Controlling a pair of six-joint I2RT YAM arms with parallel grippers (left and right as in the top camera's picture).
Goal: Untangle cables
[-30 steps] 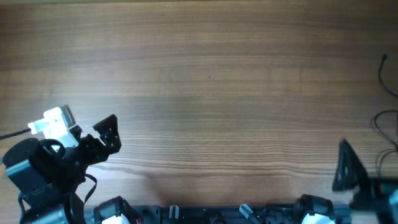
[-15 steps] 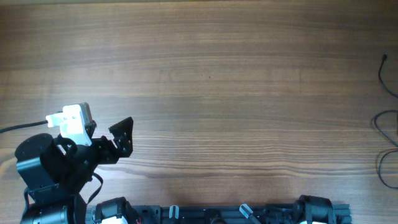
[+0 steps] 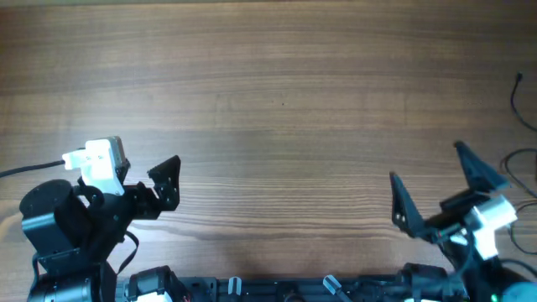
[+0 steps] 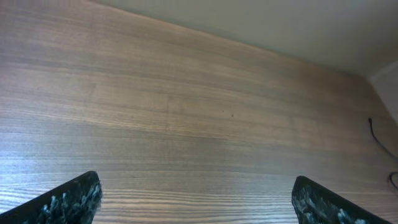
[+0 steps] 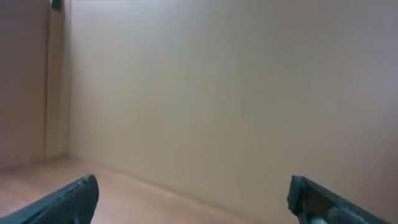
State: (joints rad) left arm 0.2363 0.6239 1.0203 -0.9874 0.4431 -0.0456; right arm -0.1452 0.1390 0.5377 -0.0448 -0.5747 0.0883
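Note:
The cables are thin dark wires at the table's far right edge: one strand (image 3: 522,99) with a tiny plug end, and loops (image 3: 513,164) below it running out of frame. The left wrist view catches a strand (image 4: 373,132) far off at the right. My left gripper (image 3: 141,168) hovers at the near left, open, with bare wood between its fingers (image 4: 68,200). My right gripper (image 3: 428,164) is at the near right, open and empty, a little left of the cable loops. Its wrist view is blurred and shows mostly a beige wall beyond its fingers (image 5: 71,200).
The wooden table (image 3: 277,101) spreads across the overhead view. The arm bases and a black rail (image 3: 285,289) line the near edge. A white camera block (image 3: 96,164) sits on the left wrist.
The right arm left the overhead view half a second ago and is back, further left, jaws wide. The left arm shifted slightly right, then held still.

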